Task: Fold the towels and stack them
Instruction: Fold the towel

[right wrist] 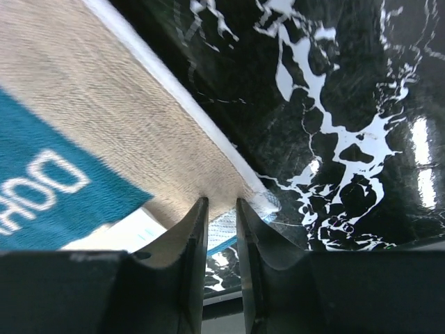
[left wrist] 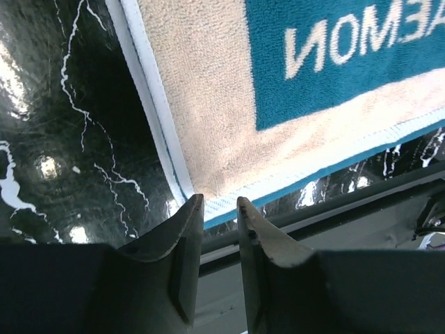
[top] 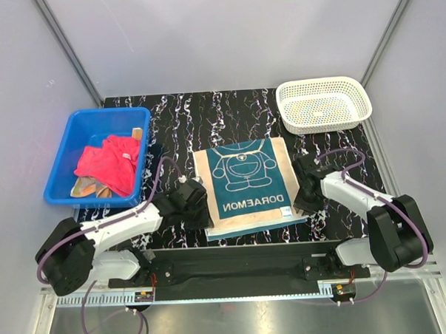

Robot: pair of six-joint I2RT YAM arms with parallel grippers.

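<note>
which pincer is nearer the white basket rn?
Right. The right pincer is at the teal towel's near right corner, on the white basket's side; the left pincer is at its near left corner, towards the blue bin.

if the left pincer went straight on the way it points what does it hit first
Probably the near corner of the teal towel, which lies right ahead of the left pincer, though depth is unclear.

My top external view looks down from high behind onto the black white-veined table point(top: 206, 116). Both wrist views look close-up at near corners of the teal beige-edged towel point(top: 246, 182), lower centre overhead.
</note>
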